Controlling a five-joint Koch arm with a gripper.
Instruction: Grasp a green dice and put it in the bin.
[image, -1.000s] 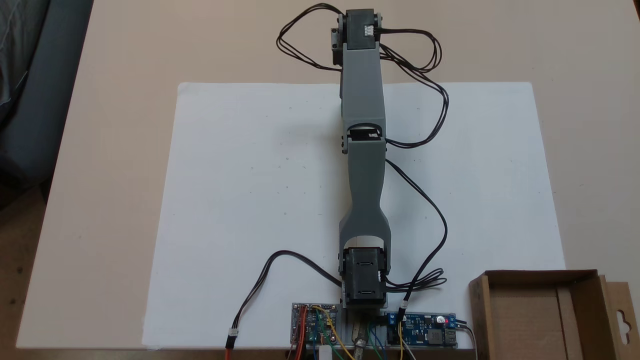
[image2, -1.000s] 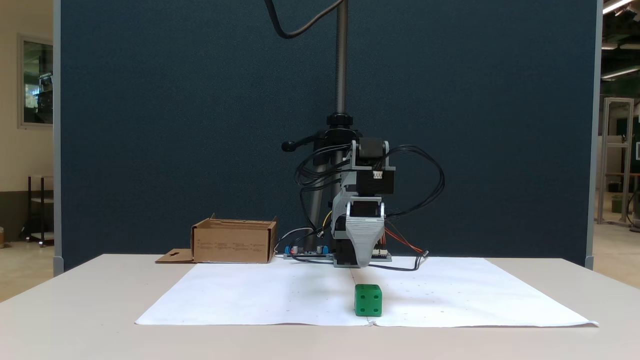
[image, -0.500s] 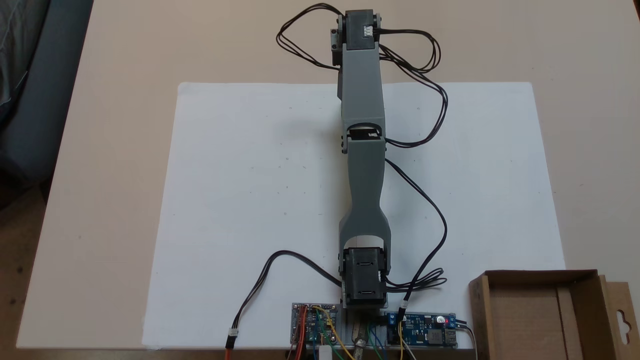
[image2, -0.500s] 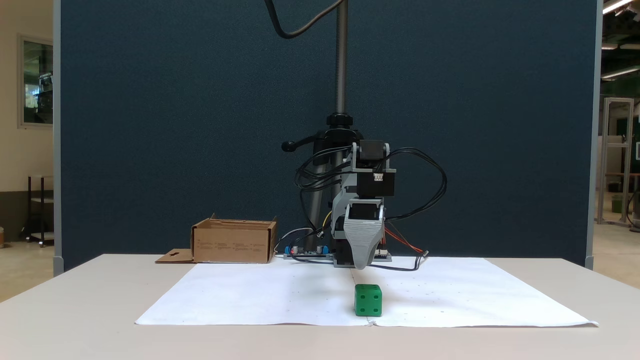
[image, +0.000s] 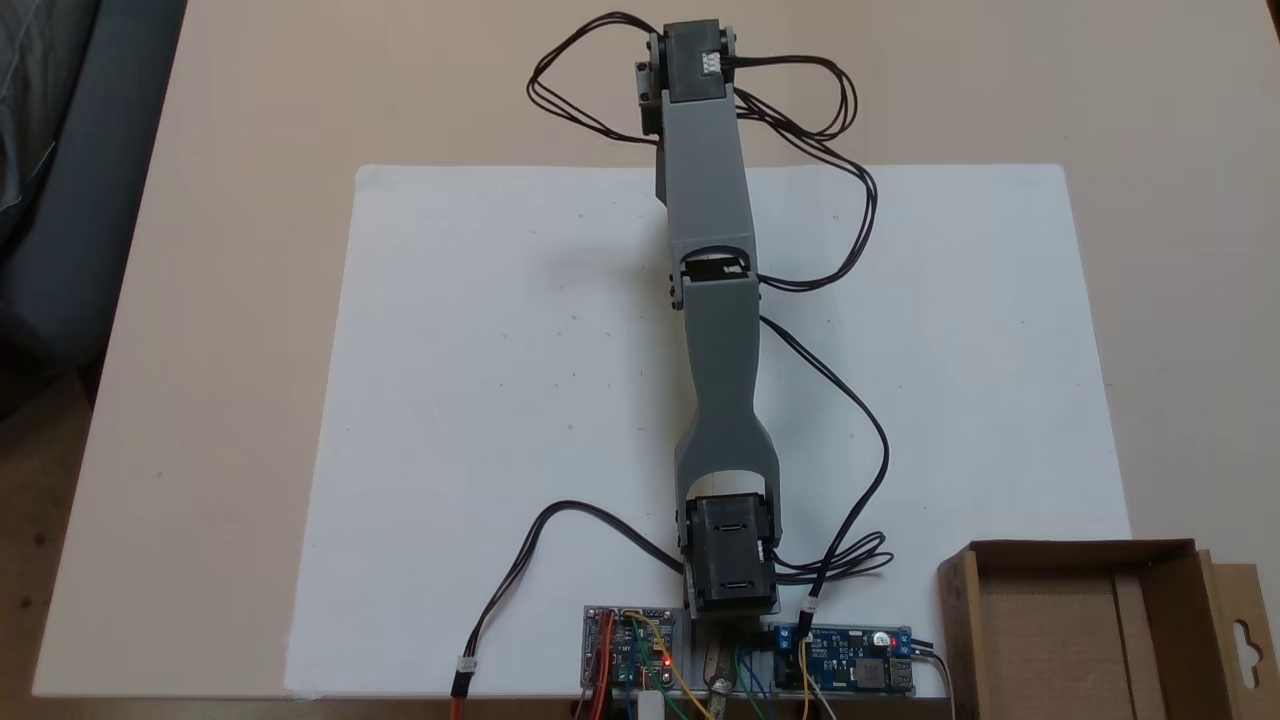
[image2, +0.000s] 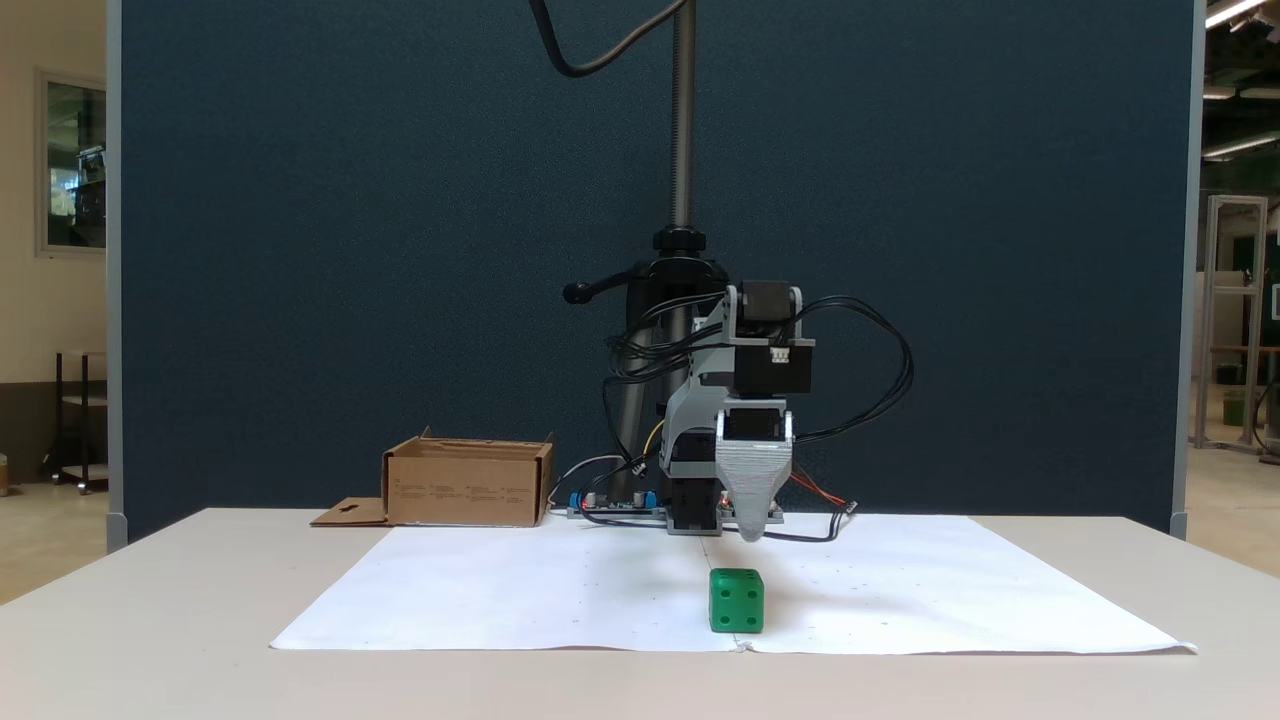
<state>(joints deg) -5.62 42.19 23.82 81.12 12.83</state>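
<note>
Fixed views are showing the gripper (image2: 755, 533) hanging above the green dice (image2: 737, 600), slightly toward one o'clock, with a clear gap; whether its jaws are parted I cannot tell. Descending off-centre is risking nudging the cube away. The bin (image2: 468, 483) is sitting well apart at ten o'clock.

Grey printed arm (image: 712, 300) links, black servo blocks (image: 730, 560) — looping black cables (image: 850, 440) alongside
</note>
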